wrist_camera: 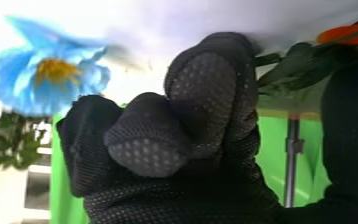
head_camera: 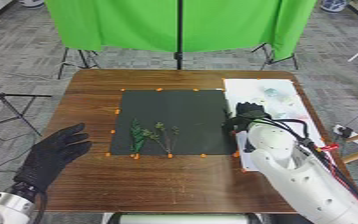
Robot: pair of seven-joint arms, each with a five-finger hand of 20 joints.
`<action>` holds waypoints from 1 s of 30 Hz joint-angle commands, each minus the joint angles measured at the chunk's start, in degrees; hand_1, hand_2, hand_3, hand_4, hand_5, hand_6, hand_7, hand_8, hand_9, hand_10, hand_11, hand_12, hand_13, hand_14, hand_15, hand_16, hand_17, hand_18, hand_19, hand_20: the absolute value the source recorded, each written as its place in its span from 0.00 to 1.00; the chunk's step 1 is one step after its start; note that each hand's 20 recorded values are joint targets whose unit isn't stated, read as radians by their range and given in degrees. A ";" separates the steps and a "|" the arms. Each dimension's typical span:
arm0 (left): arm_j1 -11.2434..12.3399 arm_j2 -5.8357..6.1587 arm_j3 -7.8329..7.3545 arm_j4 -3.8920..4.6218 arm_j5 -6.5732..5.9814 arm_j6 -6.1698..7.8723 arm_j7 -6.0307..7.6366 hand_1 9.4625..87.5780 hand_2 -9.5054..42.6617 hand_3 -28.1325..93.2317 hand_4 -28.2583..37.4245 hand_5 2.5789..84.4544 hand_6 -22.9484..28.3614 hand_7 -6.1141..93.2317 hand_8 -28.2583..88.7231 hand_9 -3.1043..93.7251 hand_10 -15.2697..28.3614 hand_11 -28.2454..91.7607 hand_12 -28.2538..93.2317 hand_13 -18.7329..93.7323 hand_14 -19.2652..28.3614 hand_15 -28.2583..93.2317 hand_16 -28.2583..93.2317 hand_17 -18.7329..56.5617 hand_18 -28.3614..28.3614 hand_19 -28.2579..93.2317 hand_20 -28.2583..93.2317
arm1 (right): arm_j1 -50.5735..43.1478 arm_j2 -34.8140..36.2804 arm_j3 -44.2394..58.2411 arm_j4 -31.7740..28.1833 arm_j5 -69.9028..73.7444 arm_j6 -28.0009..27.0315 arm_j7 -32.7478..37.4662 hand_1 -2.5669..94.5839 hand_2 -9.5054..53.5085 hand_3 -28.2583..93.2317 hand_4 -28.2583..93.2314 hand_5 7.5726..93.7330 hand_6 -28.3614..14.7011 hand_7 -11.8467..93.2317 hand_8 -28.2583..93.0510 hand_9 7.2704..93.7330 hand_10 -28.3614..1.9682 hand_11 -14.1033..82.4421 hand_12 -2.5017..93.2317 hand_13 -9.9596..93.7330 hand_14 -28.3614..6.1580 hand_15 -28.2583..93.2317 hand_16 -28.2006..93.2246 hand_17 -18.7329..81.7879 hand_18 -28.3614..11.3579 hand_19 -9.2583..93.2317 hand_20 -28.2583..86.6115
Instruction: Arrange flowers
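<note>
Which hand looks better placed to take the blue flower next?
Probably the right hand: it is by the white sheet, near the blue flower; the left hand is to the left of the dark mat.

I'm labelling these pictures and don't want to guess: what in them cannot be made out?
- Head view: whatever lies beneath the black-gloved right hand, hidden by the glove.
- Head view: petals of the pale blue flowers on the white sheet, too small.
- Right wrist view: what the orange patch is, blurred and cut off by the edge.
</note>
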 commanded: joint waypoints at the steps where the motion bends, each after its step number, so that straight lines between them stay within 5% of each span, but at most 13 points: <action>1: -0.04 0.00 0.45 0.85 0.38 -0.84 -0.85 0.20 0.21 0.85 0.00 0.37 0.55 0.35 0.12 0.32 0.67 0.55 0.34 0.36 0.75 0.69 0.18 0.12 0.91 0.69 0.31 | -12.93 -0.69 -4.11 5.68 6.02 7.66 -1.07 0.65 0.00 0.79 0.00 0.87 0.59 0.41 0.20 1.00 0.68 0.50 0.30 0.96 0.78 0.71 0.53 0.69 0.25 1.00 0.64; 4: -0.01 -0.11 0.36 0.78 0.45 -0.97 -0.83 0.20 0.21 0.85 0.00 0.37 0.55 0.35 0.12 0.32 0.67 0.55 0.34 0.36 0.75 0.69 0.18 0.12 0.91 0.69 0.31 | -13.37 -0.81 -3.95 5.44 4.82 9.91 -1.83 0.57 0.00 0.93 0.02 0.76 0.47 0.62 0.12 1.00 0.66 0.56 0.35 0.94 0.75 0.81 0.53 0.70 0.19 1.00 0.71; 8: -0.11 -0.12 0.20 0.71 0.50 -1.03 -0.97 0.20 0.21 0.85 0.00 0.37 0.55 0.35 0.12 0.32 0.67 0.55 0.34 0.36 0.75 0.69 0.18 0.12 0.91 0.69 0.31 | -13.28 -0.40 -4.65 4.52 1.70 10.80 -2.37 0.51 0.00 0.97 0.11 0.70 0.40 0.75 0.08 0.99 0.64 0.64 0.33 0.93 0.71 0.86 0.54 0.70 0.16 1.00 0.76; 30: 0.28 -0.31 -0.14 0.33 0.62 -0.57 -0.42 0.20 0.21 0.85 0.00 0.37 0.55 0.35 0.12 0.32 0.67 0.55 0.34 0.36 0.75 0.69 0.18 0.12 0.91 0.69 0.31 | -11.39 -1.72 6.55 -10.02 15.50 23.85 -3.25 0.49 0.00 1.00 0.12 0.68 0.35 0.79 0.06 1.00 0.71 0.55 0.38 0.95 0.76 0.81 0.52 0.73 0.20 1.00 0.75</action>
